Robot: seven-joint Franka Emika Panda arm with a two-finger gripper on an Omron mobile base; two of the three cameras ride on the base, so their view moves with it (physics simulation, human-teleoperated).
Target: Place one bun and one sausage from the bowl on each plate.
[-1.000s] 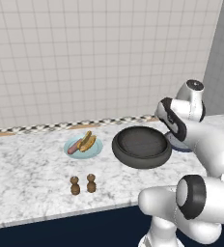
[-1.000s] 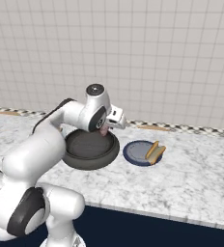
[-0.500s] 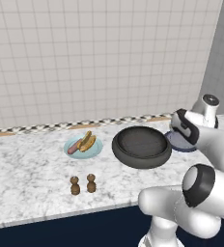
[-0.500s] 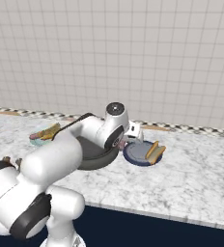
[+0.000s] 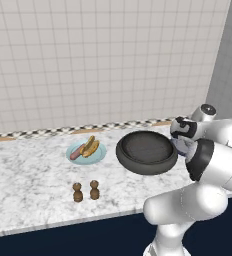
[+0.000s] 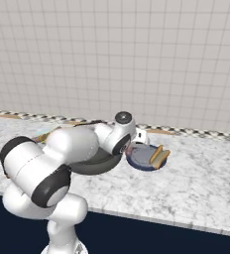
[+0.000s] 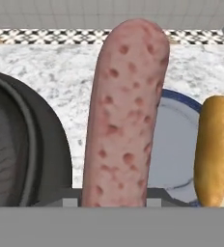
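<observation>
My gripper (image 7: 115, 198) is shut on a pink speckled sausage (image 7: 126, 106), which stands upright in the hand view. Behind the sausage lies the navy plate (image 7: 175, 144) with a golden bun (image 7: 213, 149) on its right side. The dark bowl (image 7: 17, 144) sits to the left, and its inside (image 5: 146, 150) looks empty. In the right base view the gripper (image 6: 135, 147) hangs at the left edge of the navy plate (image 6: 137, 164), next to the bun (image 6: 159, 155). The teal plate (image 5: 100, 156) holds another bun (image 5: 90, 146) and sausage (image 5: 77, 153).
Two brown wooden shakers (image 5: 78, 192) (image 5: 94, 190) stand near the counter's front edge, ahead of the teal plate. A tiled wall backs the marble counter (image 5: 28, 175). My arm covers most of the bowl (image 6: 97, 166) in the right base view.
The arm has swung right from above the bowl to the navy plate, carrying the sausage with it. The plates, buns and shakers have not moved.
</observation>
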